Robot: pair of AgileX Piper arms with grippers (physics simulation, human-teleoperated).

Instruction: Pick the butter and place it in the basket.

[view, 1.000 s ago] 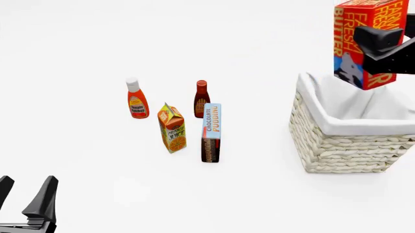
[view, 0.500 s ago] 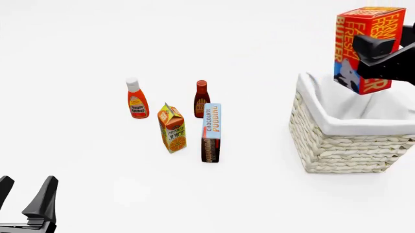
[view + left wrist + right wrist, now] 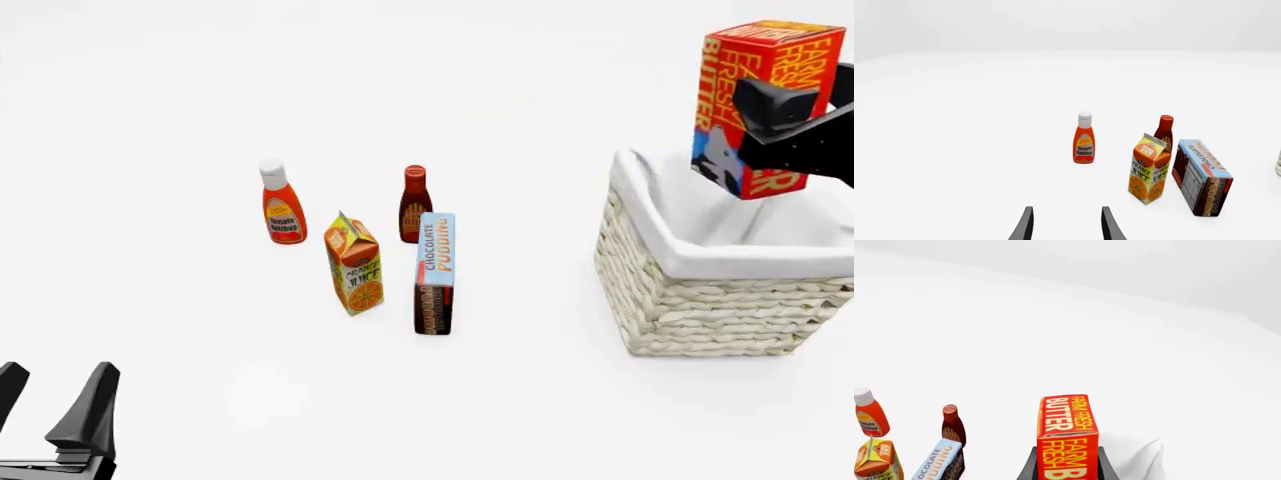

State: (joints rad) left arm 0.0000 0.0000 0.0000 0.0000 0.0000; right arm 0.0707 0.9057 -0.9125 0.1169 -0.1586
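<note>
butter (image 3: 761, 105) clenched in right hand (image 3: 787, 120), shifted rightward above basket (image 3: 707, 290), left hand (image 3: 54, 420) released

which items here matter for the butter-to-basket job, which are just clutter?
In play:
butter, gripped by the right pincer above the basket
basket

Clutter:
ketchup bottle
dark sauce bottle
orange juice carton
chocolate pudding box
left pincer, idle, open
</note>
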